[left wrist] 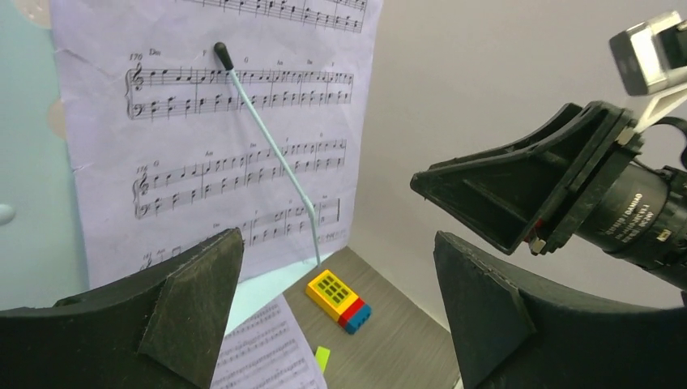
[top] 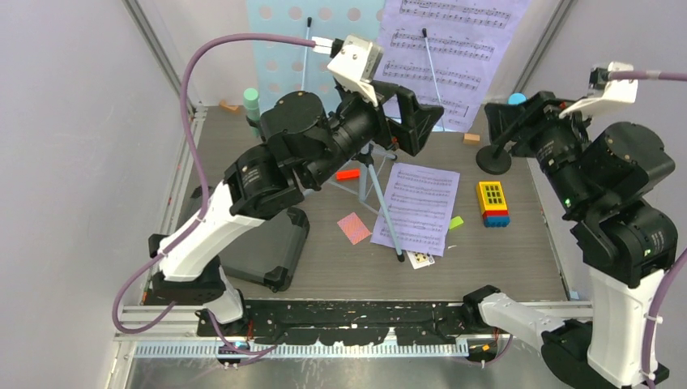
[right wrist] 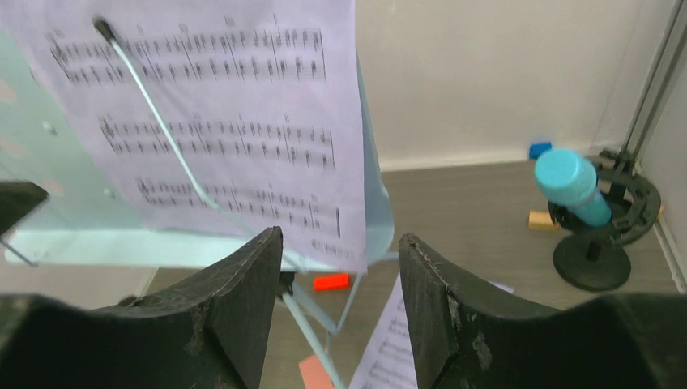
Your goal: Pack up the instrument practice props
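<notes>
The pale blue perforated music rack stands at the back on tripod legs, with a lilac sheet-music page clipped on it. A second lilac page lies flat on the table. The green microphone stands at the back left. The blue microphone sits in a black round-based pole at the back right. My left gripper is open and empty in front of the racked page. My right gripper is open and empty, facing that page, with the blue microphone to its right.
A black case lies at the front left. A yellow, red and blue block, a red block, a green piece and a tan block lie around. Playing cards lie near the flat page.
</notes>
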You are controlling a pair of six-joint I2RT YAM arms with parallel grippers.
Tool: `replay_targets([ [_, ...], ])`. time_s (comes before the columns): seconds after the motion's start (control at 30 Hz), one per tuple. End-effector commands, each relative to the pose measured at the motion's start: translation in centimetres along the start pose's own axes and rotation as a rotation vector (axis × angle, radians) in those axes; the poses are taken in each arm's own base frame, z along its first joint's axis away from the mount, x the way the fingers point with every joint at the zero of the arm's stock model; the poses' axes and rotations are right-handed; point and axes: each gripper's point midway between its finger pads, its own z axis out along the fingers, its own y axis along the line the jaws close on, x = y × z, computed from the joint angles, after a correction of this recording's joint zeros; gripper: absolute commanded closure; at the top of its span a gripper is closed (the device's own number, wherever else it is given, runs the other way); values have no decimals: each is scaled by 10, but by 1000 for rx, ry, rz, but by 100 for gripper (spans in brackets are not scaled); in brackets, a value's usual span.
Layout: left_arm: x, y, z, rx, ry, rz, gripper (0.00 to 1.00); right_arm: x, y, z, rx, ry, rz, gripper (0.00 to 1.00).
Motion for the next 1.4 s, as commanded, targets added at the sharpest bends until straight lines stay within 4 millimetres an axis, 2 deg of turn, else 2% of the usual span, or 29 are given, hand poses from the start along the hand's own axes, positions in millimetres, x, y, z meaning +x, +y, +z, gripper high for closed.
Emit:
replay_targets([
  [0.0, -19, -2, 17, -24, -91, -8, 10, -47, 7, 2, 5, -125, 2, 40],
  [0.17, -18, 2, 28, -54, -104, -16, 12, -77, 15, 2, -8, -188, 3, 40],
  [0.27, -15, 6, 33, -80, -114, -22, 16, -85, 16, -3, -11, -212, 12, 40],
  [0.53, -6, 17, 46, -134, -137, -52, 26, -101, -4, -39, 45, -329, 24, 40],
  [0.63, -5, 20, 53, -129, -151, -79, 29, -101, -1, -48, 13, -338, 18, 40],
  [0.9, 0, 25, 67, -123, -161, -130, 36, -89, -3, -55, -5, -321, 19, 40],
  [1.37, 11, 29, 83, -115, -160, -185, 52, -85, -8, -64, 1, -325, 22, 40],
])
